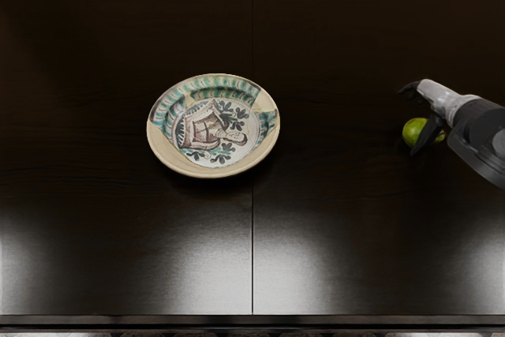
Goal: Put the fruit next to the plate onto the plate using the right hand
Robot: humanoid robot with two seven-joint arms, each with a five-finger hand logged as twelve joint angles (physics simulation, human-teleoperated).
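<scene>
A round painted plate (212, 125) with a green and brown pattern lies on the dark table, left of centre. A small green lime (413, 131) rests on the table far to the plate's right. My right hand (422, 112) comes in from the right edge and hovers just over the lime, dark fingers spread around it, one finger reaching down across the fruit's right side. The lime is partly hidden by the hand. The fingers do not look closed on it.
The dark table (252, 258) has a seam running front to back through its middle. Its far edge lies near the picture's top and its front edge near the bottom.
</scene>
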